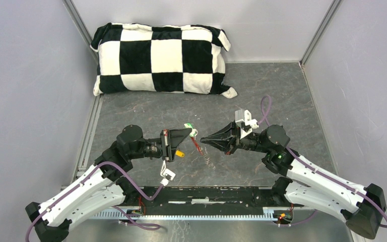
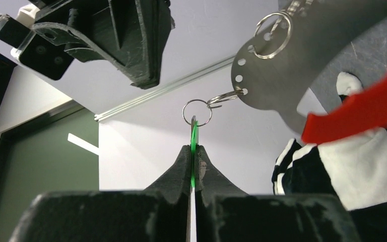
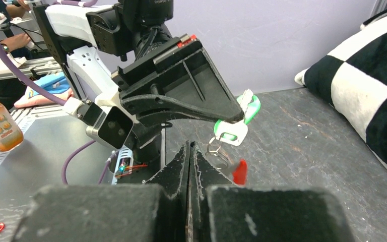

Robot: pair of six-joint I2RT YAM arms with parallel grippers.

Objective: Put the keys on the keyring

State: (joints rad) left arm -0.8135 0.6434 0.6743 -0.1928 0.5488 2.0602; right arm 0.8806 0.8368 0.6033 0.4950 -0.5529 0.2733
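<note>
- The left jaws are pinched shut on the green key [image 2: 194, 151], held edge-on above the surface with its top toward the right arm.
- A small ring [image 2: 197, 112] through that top links to the keyring [image 1: 209, 161], whose red tag [image 2: 363, 108] droops between the arms.
- The right jaws are shut and look empty, their tips just beside that ring.
- The yellow key [image 1: 180, 154] sits under the left jaws.

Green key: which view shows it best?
Right wrist: the green key shows broadside at the left gripper tip. Left wrist shows only its thin edge pinched between the fingers; top view, a small green speck.
</note>
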